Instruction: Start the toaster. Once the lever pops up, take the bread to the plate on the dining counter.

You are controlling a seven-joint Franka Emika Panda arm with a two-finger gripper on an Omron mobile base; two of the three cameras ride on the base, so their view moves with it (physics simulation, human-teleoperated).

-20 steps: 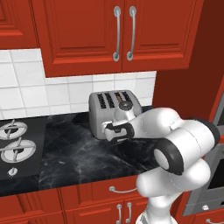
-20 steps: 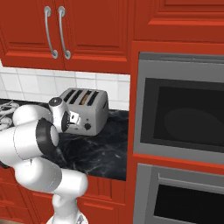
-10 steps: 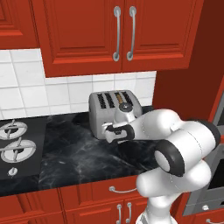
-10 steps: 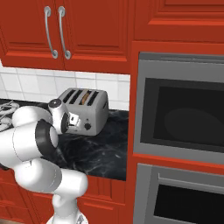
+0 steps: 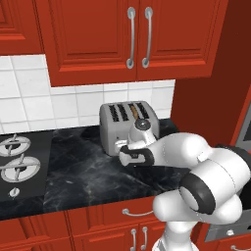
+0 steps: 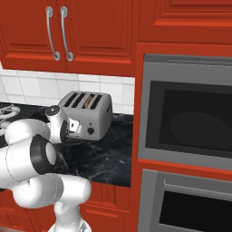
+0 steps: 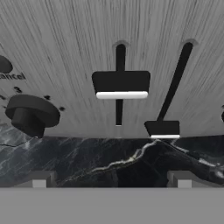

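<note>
- The toaster (image 5: 128,125), a silver-grey four-slot box, is standing on the black marble countertop (image 5: 83,171) against the white tiled wall (image 5: 63,105), under the red upper cabinets (image 5: 122,34).
- The bread (image 5: 134,112) is sitting down in one of the toaster's slots, only its tan top edge showing.
- On the toaster's front, one black lever (image 7: 121,83) is sitting partway up its slot; the lever beside it (image 7: 162,129) is sitting at the bottom of its slot; a black round knob (image 7: 30,114) is protruding on the other side of the raised lever.
- The gripper (image 7: 112,179) is pointing at the toaster's front, fingers spread wide, holding nothing.
- A built-in oven (image 6: 186,122) is standing to the toaster's right; stove burners (image 5: 17,157) are lying to its left.
</note>
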